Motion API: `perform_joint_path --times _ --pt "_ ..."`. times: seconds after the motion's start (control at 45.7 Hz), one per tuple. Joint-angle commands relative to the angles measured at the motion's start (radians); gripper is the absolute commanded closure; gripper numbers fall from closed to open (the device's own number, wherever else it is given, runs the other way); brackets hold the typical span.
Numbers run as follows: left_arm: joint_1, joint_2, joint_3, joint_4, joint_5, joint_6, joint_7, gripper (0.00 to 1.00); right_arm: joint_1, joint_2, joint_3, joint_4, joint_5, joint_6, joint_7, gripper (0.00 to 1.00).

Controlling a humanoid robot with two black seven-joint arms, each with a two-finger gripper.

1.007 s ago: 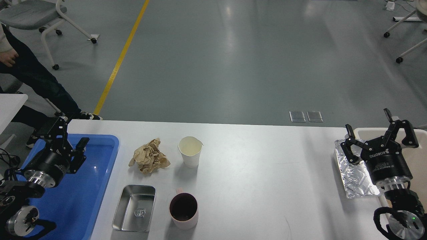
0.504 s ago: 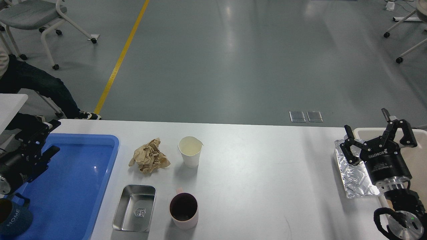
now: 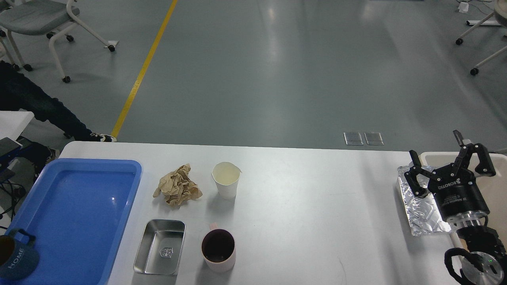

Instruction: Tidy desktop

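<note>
Head view: blue tray (image 3: 79,206) holds a dark mug (image 3: 14,257); right end effector (image 3: 435,162) spread wide, holding nothing, above foil (image 3: 420,209).

three cups (image 3: 226,180), two trays (image 3: 79,213), one paper wad (image 3: 177,191)

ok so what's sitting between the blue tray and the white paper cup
In the head view, one thing: a crumpled brown paper wad lies on the desktop between the blue tray and the paper cup, touching neither.
</note>
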Motion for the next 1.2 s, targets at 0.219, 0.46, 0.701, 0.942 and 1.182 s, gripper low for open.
perform_joint_path --times 0.219,0.46,0.701,0.942,1.182 --pt "-0.003 -0.01 0.005 -0.087 0.053 0.075 -0.002 0.03 0.0 0.0 0.0 0.0 0.0 0.0 0.001 0.0" --pt "0.006 -0.033 0.048 -0.087 0.057 0.061 -0.028 0.03 0.0 0.001 -0.001 0.0 0.0 0.0 0.001 0.0" --pt "-0.006 -0.073 0.104 -0.078 0.225 0.032 -0.254 0.03 -0.009 -0.003 -0.001 0.0 -0.002 0.0 0.0 0.0" --pt "-0.002 -0.116 0.105 -0.044 0.241 0.032 -0.257 0.03 -0.012 0.0 -0.001 0.003 -0.02 0.0 0.0 0.0" --pt "-0.006 -0.144 0.105 -0.021 0.225 0.024 -0.257 0.04 -0.022 0.001 -0.001 0.003 -0.028 0.0 0.0 0.0"
